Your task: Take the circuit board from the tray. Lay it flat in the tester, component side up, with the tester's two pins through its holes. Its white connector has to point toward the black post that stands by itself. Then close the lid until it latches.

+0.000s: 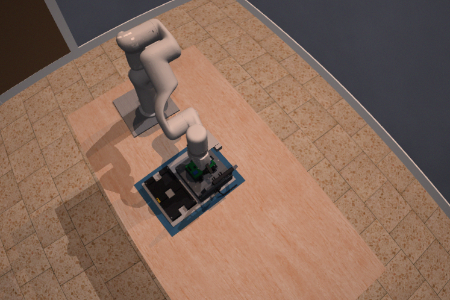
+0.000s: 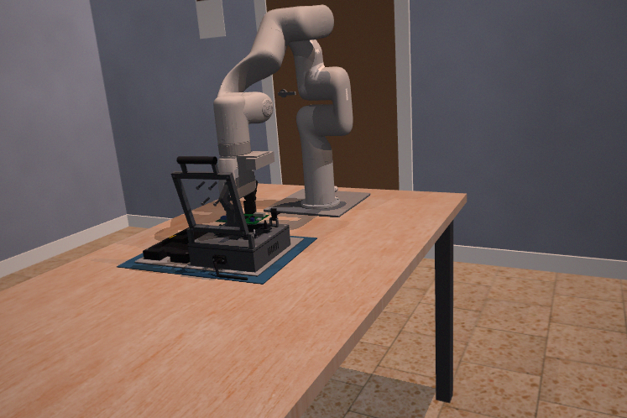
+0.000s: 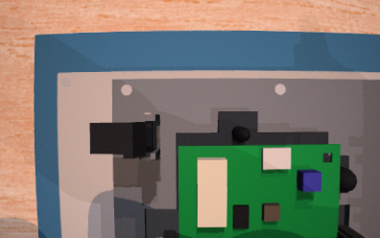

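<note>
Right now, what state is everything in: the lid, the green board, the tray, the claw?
Lid: open, tilted up.
Circuit board: held over the tester, component side up, not seated.
Tray: no board in it.
Gripper: shut on the circuit board.

Beige rounded arm (image 2: 319, 83), smooth tubular links, grey base plate (image 2: 353, 199).

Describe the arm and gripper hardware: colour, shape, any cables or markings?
The arm has smooth off-white rounded links and fat cylindrical joints, on a flat grey base plate. No external cables show and no readable markings. The gripper is off-white at the body with dark fingers; a pale boxy block sits at the wrist.
</note>
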